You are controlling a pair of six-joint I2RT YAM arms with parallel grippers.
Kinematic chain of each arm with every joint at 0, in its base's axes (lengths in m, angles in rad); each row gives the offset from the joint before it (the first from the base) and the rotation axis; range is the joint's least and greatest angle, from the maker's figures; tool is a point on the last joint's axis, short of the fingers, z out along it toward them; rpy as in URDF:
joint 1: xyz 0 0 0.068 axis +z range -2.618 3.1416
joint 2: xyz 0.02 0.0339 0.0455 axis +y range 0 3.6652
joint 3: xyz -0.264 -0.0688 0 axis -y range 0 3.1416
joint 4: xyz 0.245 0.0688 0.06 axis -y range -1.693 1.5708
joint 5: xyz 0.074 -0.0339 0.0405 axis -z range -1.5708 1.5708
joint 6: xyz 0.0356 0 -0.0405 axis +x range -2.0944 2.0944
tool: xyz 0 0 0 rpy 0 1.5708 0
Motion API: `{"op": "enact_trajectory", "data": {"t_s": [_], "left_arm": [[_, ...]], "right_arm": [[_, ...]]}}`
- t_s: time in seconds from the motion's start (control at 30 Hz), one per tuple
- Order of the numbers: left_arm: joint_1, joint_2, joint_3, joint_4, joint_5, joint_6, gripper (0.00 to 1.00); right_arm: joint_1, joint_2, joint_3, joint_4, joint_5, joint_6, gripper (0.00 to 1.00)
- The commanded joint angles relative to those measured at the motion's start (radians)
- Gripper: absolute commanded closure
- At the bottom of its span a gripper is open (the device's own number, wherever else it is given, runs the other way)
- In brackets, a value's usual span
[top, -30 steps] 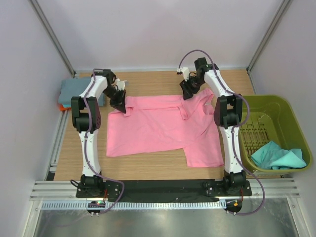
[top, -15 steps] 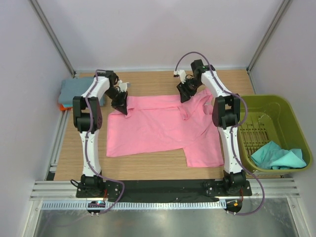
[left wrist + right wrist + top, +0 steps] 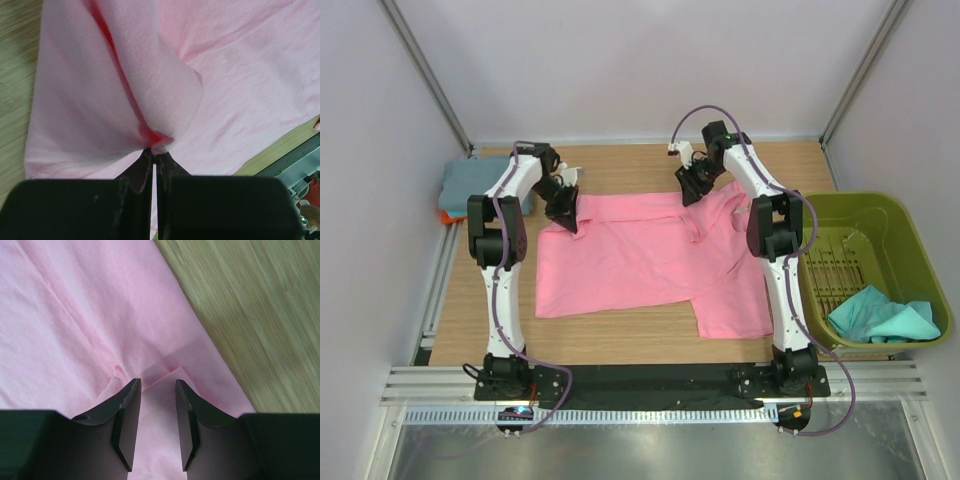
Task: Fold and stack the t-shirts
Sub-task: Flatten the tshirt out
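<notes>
Pink shirt lies spread flat on worktop, centre of top view. Its lower-right part reaches further toward frame bottom than the rest.

L jaws are clamped together on a pinch of the shirt's upper-left corner. In L wrist view the cloth bunches into a raised fold right at the tips, w/ bare wood at frame left.

R jaws are apart, at the shirt's upper edge just right of centre in top view. In R wrist view the tips sit down on the pink cloth w/ a small raised fold between them, not pinched. Bare wood fills that frame's upper right.

Grey-blue shirt sits folded at upper left, on top of an orange shirt showing at its lower edge. Teal shirt lies crumpled in basket, right side of frame, lower corner.
</notes>
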Motion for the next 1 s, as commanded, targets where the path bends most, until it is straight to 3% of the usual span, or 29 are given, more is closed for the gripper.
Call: {"op": "enact_trajectory", "data": {"t_s": [0.0, 0.13, 0.3, 0.47, 0.6, 0.63, 0.67, 0.73, 0.9, 0.93, 0.97], "left_arm": [[-0.002, -0.055, 0.011, -0.005, 0.002, 0.014, 0.99], [-0.002, -0.053, 0.015, -0.004, 0.002, 0.012, 0.99], [-0.005, -0.049, 0.02, -0.004, 0.006, 0.011, 0.99], [-0.005, -0.04, 0.031, -0.005, 0.009, 0.009, 0.99], [-0.005, -0.037, 0.037, -0.005, 0.017, 0.007, 0.99], [-0.005, -0.034, 0.038, -0.005, 0.015, 0.006, 0.99], [-0.008, -0.034, 0.038, -0.005, 0.015, 0.006, 0.99], [-0.009, -0.032, 0.04, -0.004, 0.015, 0.006, 0.99], [-0.013, -0.034, 0.035, -0.005, 0.015, 0.007, 0.99], [-0.013, -0.037, 0.032, -0.002, 0.014, 0.007, 0.99], [-0.014, -0.035, 0.032, -0.004, 0.012, 0.007, 0.99]], "right_arm": [[-0.002, -0.019, 0.02, 0.041, -0.002, 0.023, 0.6], [-0.003, -0.028, 0.008, 0.058, 0.014, 0.026, 0.66], [-0.008, -0.036, 0.003, 0.069, 0.029, 0.037, 0.87], [-0.011, -0.043, -0.006, 0.071, 0.031, 0.037, 0.99], [-0.012, -0.062, -0.027, 0.083, 0.032, 0.043, 0.96], [-0.012, -0.066, -0.036, 0.09, 0.037, 0.054, 0.88], [-0.014, -0.069, -0.05, 0.107, 0.041, 0.06, 0.7], [-0.017, -0.069, -0.06, 0.115, 0.051, 0.063, 0.61], [-0.017, -0.045, -0.034, 0.095, 0.044, 0.074, 0.61], [-0.017, -0.04, -0.029, 0.091, 0.037, 0.074, 0.63], [-0.018, -0.033, -0.017, 0.084, 0.034, 0.075, 0.72]]}}
